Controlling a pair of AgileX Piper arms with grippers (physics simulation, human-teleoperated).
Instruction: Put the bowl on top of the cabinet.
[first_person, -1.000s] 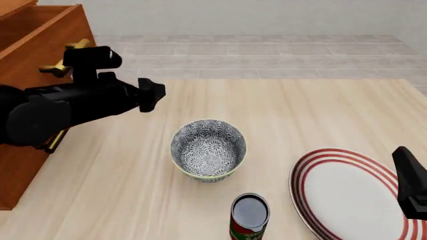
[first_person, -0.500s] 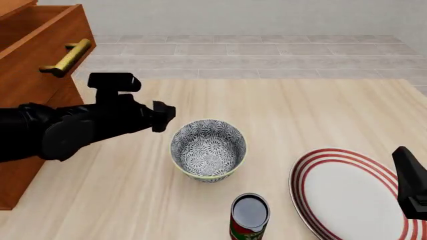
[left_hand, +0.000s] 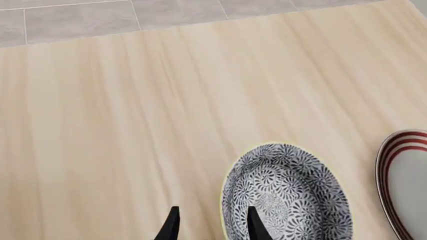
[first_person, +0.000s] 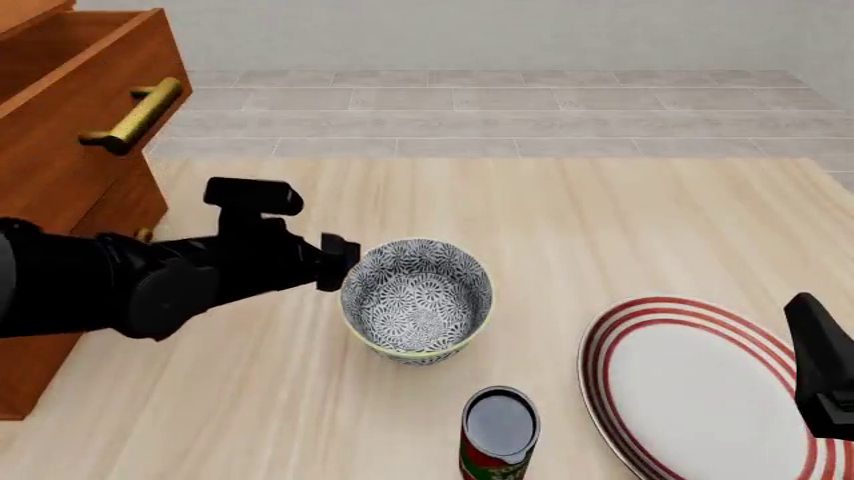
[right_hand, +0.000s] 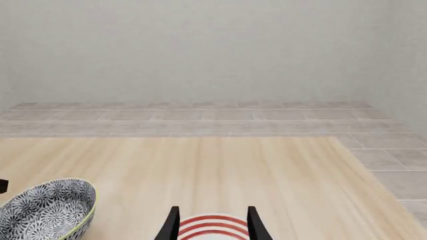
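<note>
The bowl (first_person: 416, 297), patterned grey-blue and white with a pale rim, stands upright on the table's middle. My left gripper (first_person: 339, 263) is at its left rim. In the left wrist view the left gripper (left_hand: 212, 227) is open, one finger over the bowl (left_hand: 287, 195) inside the rim and the other outside it. The reddish-brown cabinet (first_person: 60, 160) with a brass handle (first_person: 131, 115) stands at the far left. My right gripper (first_person: 821, 365) hangs at the lower right, and in the right wrist view it (right_hand: 212, 225) is open and empty above the plate; the bowl (right_hand: 47, 210) shows there too.
A white plate with red rings (first_person: 694, 390) lies right of the bowl. A dark-topped can (first_person: 501, 428) stands near the front edge, just below the bowl. Behind the bowl the wooden table (first_person: 601, 220) reaches back to a tiled floor.
My left arm has swung down and to the right, from beside the cabinet handle to the bowl's left rim. The bowl, can, plate and right arm have not moved.
</note>
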